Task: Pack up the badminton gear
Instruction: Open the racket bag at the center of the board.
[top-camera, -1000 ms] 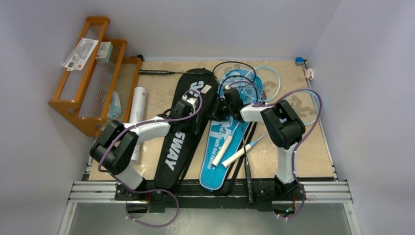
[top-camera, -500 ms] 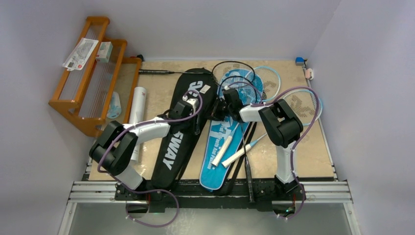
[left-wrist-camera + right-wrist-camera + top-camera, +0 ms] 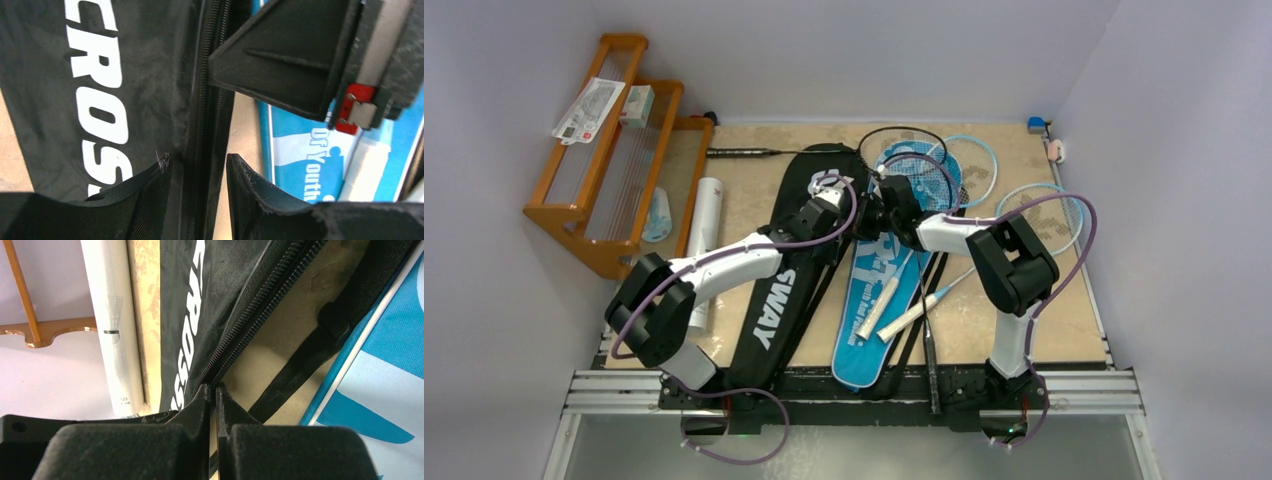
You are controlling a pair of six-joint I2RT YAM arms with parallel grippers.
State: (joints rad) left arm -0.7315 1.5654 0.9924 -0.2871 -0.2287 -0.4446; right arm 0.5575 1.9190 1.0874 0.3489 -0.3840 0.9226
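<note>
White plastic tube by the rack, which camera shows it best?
Top external: the white tube lies almost full-length beside the orange wooden rack. Right wrist shows only a close stretch of it; left wrist shows none.

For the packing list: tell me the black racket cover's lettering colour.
White lettering; shows best in the left wrist view.

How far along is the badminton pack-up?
Done: nothing visibly packed. In hand: the right gripper is shut on the zipper edge of the black cover; the left gripper is open astride that edge, apparently to part it. Left: the rackets lie loose on and around the blue cover, the white tube lies beside the orange rack, and both covers need filling and closing.
</note>
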